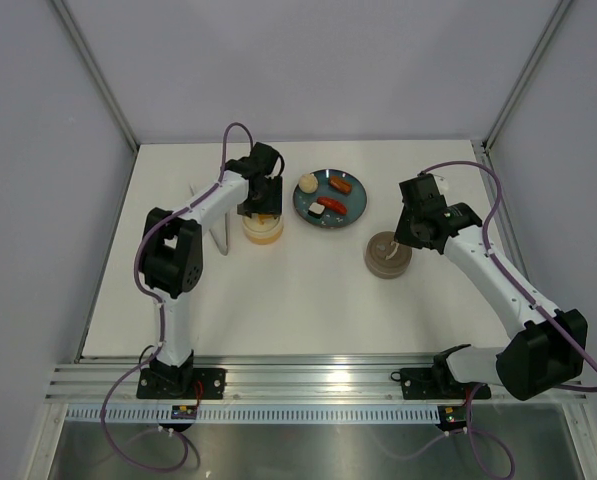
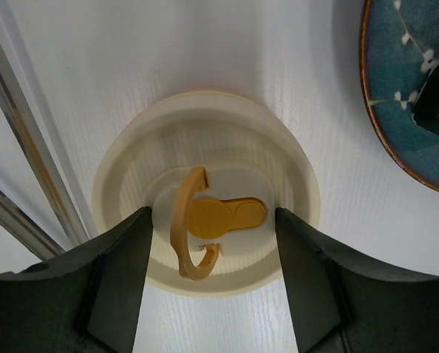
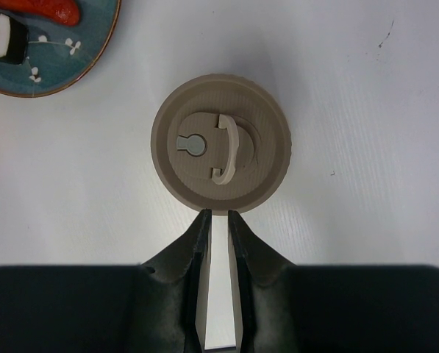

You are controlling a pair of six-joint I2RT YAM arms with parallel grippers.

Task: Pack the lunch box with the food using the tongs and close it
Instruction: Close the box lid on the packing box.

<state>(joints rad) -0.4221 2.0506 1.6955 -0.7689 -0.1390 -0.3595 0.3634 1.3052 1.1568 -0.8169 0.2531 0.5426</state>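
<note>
The lunch box shows as two round lidded tubs. My left gripper [image 1: 261, 208] hangs over the cream tub [image 1: 262, 231]. In the left wrist view it [image 2: 214, 218] is closed on the raised centre of the cream lid [image 2: 204, 140] with its yellow handle. My right gripper [image 3: 218, 213] is open by only a narrow slit, holding nothing, tips at the brown tub's [image 3: 220, 143] near edge. The food lies on the teal plate [image 1: 359, 205]: a bun [image 1: 307, 182], sausages [image 1: 340, 184], sushi [image 1: 316, 211]. The tongs [image 1: 222, 243] lie left of the cream tub.
The tongs' silver arms [image 2: 35, 154] run along the left of the left wrist view. The plate's rim [image 2: 395, 88] sits just right of the cream tub, and the plate [image 3: 65, 66] lies up-left of the brown tub [image 1: 386, 257]. Enclosure walls ring the white table.
</note>
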